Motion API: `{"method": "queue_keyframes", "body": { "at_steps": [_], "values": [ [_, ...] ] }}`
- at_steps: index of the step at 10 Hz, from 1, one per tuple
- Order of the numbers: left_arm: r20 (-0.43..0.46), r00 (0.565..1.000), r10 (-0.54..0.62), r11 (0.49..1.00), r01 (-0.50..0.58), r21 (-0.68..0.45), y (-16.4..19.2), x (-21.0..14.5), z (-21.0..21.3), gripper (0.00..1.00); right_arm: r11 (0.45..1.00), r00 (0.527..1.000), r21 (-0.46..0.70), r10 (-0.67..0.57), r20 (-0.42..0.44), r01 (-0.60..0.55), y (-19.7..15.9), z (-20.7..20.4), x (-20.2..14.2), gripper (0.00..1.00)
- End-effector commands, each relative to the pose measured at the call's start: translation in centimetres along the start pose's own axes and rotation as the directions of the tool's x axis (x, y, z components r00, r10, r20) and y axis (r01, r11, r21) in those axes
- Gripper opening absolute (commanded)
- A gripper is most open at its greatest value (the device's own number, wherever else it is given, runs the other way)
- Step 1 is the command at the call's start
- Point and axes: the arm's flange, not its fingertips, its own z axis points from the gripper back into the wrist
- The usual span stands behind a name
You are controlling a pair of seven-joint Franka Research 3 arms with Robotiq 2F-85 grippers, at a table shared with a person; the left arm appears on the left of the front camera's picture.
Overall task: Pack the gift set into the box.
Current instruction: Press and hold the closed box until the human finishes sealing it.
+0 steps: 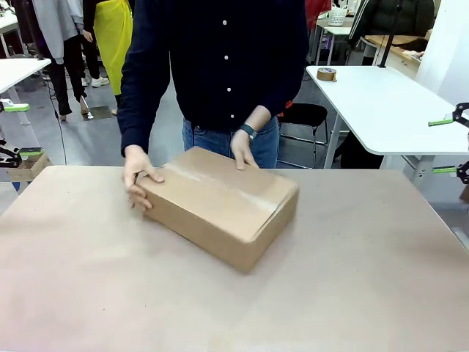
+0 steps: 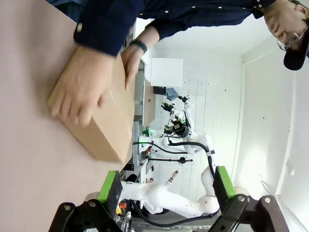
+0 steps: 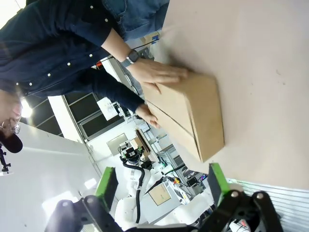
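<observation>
- Left claw (image 2: 165, 181) hangs with its green pads spread wide and nothing between them. The right claw (image 3: 161, 176) is just as open and just as empty.
- Both hover off the table (image 1: 366, 279), well apart from the box (image 1: 220, 202), which lies just past the table's middle toward 12 o'clock. Its long side runs from about 10 to 4 o'clock.
- The box's flaps are down, with a pale strip of tape (image 1: 220, 182) along the top seam, so I cannot tell whether the gift set is inside.
- A person at 12 o'clock has one hand (image 1: 139, 176) wrapped over the box's 9 o'clock corner and the other hand (image 1: 242, 150) pressed on its 12 o'clock edge.
- My reading is that the person is squaring or steadying the box, so this step belongs to them.
- To do it well, the claws should hold off while fingers are on the cardboard.
- An approach from 6 o'clock, on the side away from the hands, looks safest.
- The box is far wider than either claw's gape, so pushing on a face or pinching a flap edge suits it better than a grab across the body.
- The cardboard is likely to slide easily on this smooth top, so press gently and square to a face, or the box may spin.
</observation>
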Motion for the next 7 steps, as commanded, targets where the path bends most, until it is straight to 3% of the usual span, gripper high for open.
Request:
{"method": "queue_keyframes", "body": {
  "at_steps": [1,7],
  "values": [
    [-0.001,1.0,0.006,1.0,-0.006,-0.004,-0.22,-0.44,-0.04,1.0,1.0,1.0,-0.01,-0.005,-0.008,0.005,0.11,0.36,-0.13,1.0],
    [-0.001,1.0,0.006,1.0,-0.006,-0.004,-0.22,-0.44,-0.04,1.0,1.0,1.0,-0.01,-0.005,-0.008,0.005,0.11,0.36,-0.13,1.0]
  ]
}}
